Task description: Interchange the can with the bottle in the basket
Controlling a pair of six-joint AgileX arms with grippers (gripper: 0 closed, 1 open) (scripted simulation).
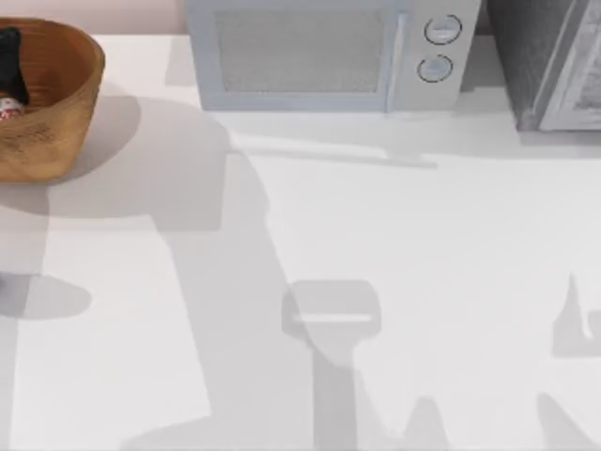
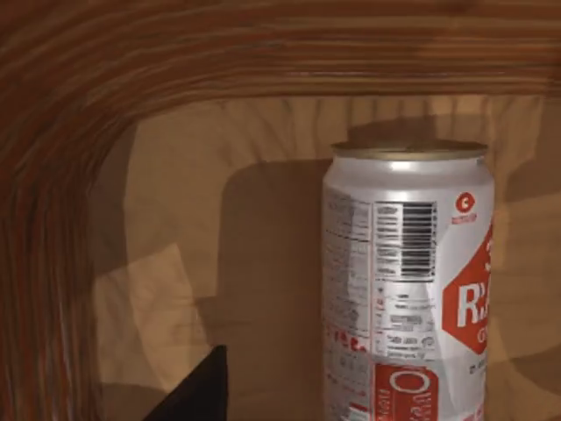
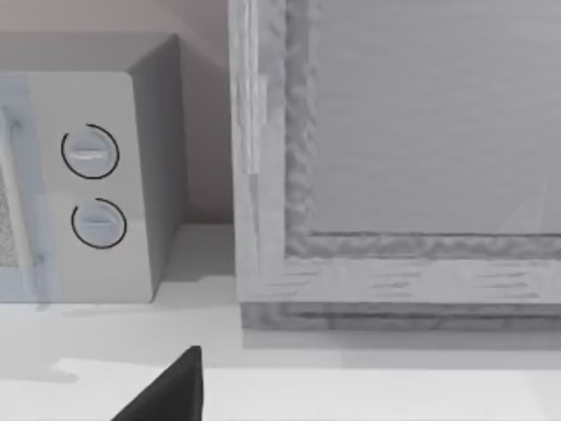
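One basket (image 1: 56, 103), round and golden brown, sits at the far left corner of the white surface (image 1: 394, 263) in the top view, cut off by the picture's left edge. Inside it, at that edge, a dark shape shows with a small patch of white and red below it; what the dark shape is cannot be told from there. The left wrist view looks into the basket (image 2: 105, 132) from close by: the can (image 2: 408, 281) stands upright on the smooth floor, white with red markings, a barcode on its side and a dull gold top, with the ribbed wall curving round behind it and to one side. A single black tip of the left pincer (image 2: 197, 390) pokes in at the frame's edge, apart from the can; whether that pincer is apart or together I cannot tell.

Along the far edge of the surface stands a grey-white microwave (image 1: 324, 52) with two round dials, and just beside it, at the far right corner, a second grey appliance (image 1: 549, 61). The right wrist view faces these two, the microwave (image 3: 96, 175) and the grey appliance (image 3: 394, 158), with one black tip of the right pincer (image 3: 166, 390) low in the frame above bare white surface; its state I cannot tell either.
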